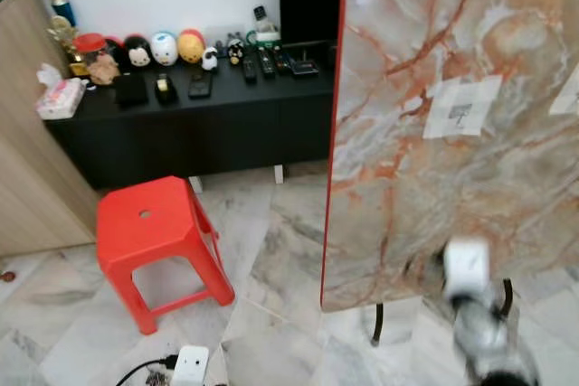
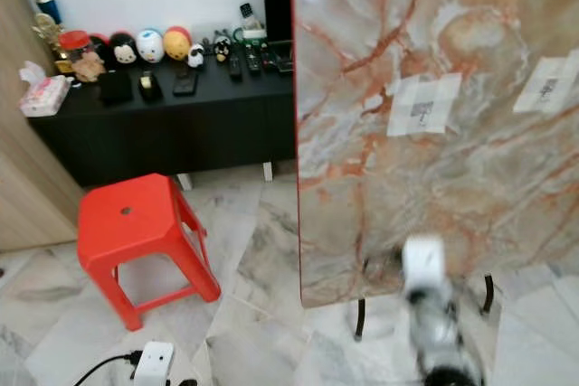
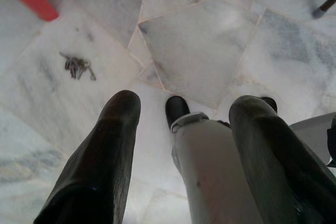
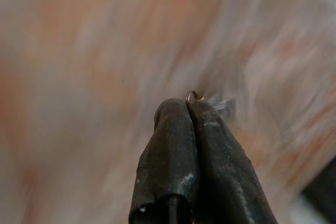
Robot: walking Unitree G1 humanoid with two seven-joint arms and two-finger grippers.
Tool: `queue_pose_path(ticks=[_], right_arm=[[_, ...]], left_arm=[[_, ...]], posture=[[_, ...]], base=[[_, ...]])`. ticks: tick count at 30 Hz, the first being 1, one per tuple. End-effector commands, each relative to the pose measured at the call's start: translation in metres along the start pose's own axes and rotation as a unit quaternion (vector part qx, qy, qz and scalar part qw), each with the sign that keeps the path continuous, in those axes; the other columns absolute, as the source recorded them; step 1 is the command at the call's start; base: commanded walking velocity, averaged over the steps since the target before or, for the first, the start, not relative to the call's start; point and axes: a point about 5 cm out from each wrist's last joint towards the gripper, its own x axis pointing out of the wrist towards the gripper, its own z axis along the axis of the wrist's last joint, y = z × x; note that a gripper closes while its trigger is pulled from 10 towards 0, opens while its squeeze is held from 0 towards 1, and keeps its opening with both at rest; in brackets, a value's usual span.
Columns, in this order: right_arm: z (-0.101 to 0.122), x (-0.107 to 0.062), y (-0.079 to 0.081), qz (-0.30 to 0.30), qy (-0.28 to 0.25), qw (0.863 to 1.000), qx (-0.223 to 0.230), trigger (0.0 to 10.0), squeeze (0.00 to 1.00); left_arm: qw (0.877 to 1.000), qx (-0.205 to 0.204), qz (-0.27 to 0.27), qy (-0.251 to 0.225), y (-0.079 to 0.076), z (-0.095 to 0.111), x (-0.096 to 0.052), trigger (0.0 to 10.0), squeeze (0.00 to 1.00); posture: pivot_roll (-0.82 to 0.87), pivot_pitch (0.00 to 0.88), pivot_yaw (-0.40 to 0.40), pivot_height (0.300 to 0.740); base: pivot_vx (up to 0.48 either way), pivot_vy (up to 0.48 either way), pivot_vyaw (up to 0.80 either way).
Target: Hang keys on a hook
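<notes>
With its jaws pressed together on what looks like a thin key ring (image 4: 192, 95), blurred against the marble-patterned board (image 1: 452, 115), the right gripper (image 4: 189, 109) grips light, stiff, slippery metal best pinched at the ring, while the left gripper (image 3: 181, 109), jaws spread, hangs over a loose key bunch (image 3: 77, 66) on the floor.

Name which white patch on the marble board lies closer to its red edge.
The left patch, whole in view; the other patch sits farther right, cut by the frame.

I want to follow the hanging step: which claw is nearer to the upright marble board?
Right. The right claw is close before the marble board; the left claw hangs over the floor.
</notes>
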Motion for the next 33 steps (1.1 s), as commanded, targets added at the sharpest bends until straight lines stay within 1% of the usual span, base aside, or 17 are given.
queue_pose_path(ticks=[1, 3, 7, 10, 12, 14, 15, 16, 17, 18, 22, 27, 31, 33], right_arm=[[-0.005, -0.007, 0.004, -0.012, 0.002, 1.000, 0.008, 10.0, 0.00], [0.003, -0.006, 0.002, -0.030, -0.018, 0.999, 0.012, 10.0, 0.00], [0.006, -0.009, 0.002, -0.044, -0.028, 0.999, 0.013, 10.0, 0.00], [0.009, -0.013, -0.001, -0.064, -0.040, 0.997, 0.004, 10.0, 0.00], [0.017, -0.013, -0.007, -0.090, -0.053, 0.994, 0.009, 10.0, 0.00], [0.021, -0.011, -0.011, -0.101, -0.059, 0.993, 0.009, 10.0, 0.00], [0.029, -0.008, -0.014, -0.107, -0.076, 0.991, 0.006, 10.0, 0.00], [0.029, -0.008, -0.014, -0.107, -0.076, 0.991, 0.006, 10.0, 0.00], [0.039, -0.004, -0.016, -0.105, -0.096, 0.990, -0.006, 10.0, 0.00], [0.045, -0.001, -0.016, -0.101, -0.106, 0.989, -0.015, 10.0, 0.00], [0.058, 0.007, -0.015, -0.094, -0.126, 0.987, -0.037, 10.0, 0.00], [0.074, 0.015, -0.013, -0.085, -0.146, 0.985, -0.044, 10.0, 0.00], [0.081, 0.016, -0.011, -0.078, -0.162, 0.982, -0.059, 10.0, 0.00], [0.087, 0.017, -0.008, -0.067, -0.173, 0.980, -0.074, 10.0, 0.00]], left_arm=[[1.000, 0.011, -0.001, 0.018, 0.001, -0.009, -0.002, 10.0, 0.00], [1.000, 0.011, -0.001, 0.018, 0.001, -0.009, -0.002, 10.0, 0.00], [1.000, 0.012, 0.000, 0.019, 0.002, -0.010, -0.002, 10.0, 0.00], [1.000, 0.012, 0.000, 0.019, 0.003, -0.010, -0.002, 10.0, 0.00], [1.000, 0.012, 0.001, 0.018, 0.003, -0.009, -0.002, 10.0, 0.00], [1.000, 0.011, 0.002, 0.018, 0.003, -0.009, -0.002, 10.0, 0.00], [1.000, 0.011, 0.002, 0.018, 0.004, -0.009, -0.002, 10.0, 0.00], [1.000, 0.011, 0.002, 0.018, 0.004, -0.009, -0.002, 10.0, 0.00], [1.000, 0.011, 0.003, 0.018, 0.004, -0.008, -0.002, 10.0, 0.00], [1.000, 0.012, 0.003, 0.018, 0.004, -0.008, -0.002, 10.0, 0.00], [1.000, 0.012, 0.003, 0.018, 0.005, -0.008, -0.002, 10.0, 0.00], [1.000, 0.010, 0.005, 0.017, 0.006, -0.007, -0.002, 10.0, 0.00], [1.000, 0.010, 0.006, 0.016, 0.006, -0.007, -0.002, 10.0, 0.00], [1.000, 0.010, 0.007, 0.016, 0.007, -0.007, -0.002, 10.0, 0.00]], posture=[[-0.04, 0.000, -0.008, 0.740], [-0.04, 0.004, -0.008, 0.740], [-0.04, 0.009, -0.008, 0.740], [-0.04, 0.018, -0.006, 0.740], [-0.04, 0.027, -0.005, 0.740], [-0.04, 0.031, -0.004, 0.740], [-0.04, 0.031, -0.002, 0.740], [-0.04, 0.031, -0.002, 0.740], [-0.05, 0.032, 0.001, 0.740], [-0.05, 0.033, 0.002, 0.740], [-0.04, 0.030, 0.002, 0.740], [-0.04, 0.033, 0.005, 0.740], [-0.03, 0.039, 0.006, 0.740], [-0.03, 0.045, 0.007, 0.740]], base=[[0.000, 0.000, 0.00], [0.000, 0.000, 0.00], [0.000, 0.000, 0.00], [0.000, 0.000, 0.00], [0.000, 0.000, 0.00], [0.000, 0.000, 0.00], [0.000, 0.000, 0.00], [0.000, 0.000, 0.00], [0.000, 0.000, 0.00], [0.000, 0.000, 0.00], [0.000, 0.000, 0.00], [0.000, 0.000, 0.00], [0.000, 0.000, 0.00], [0.000, 0.000, 0.00]])
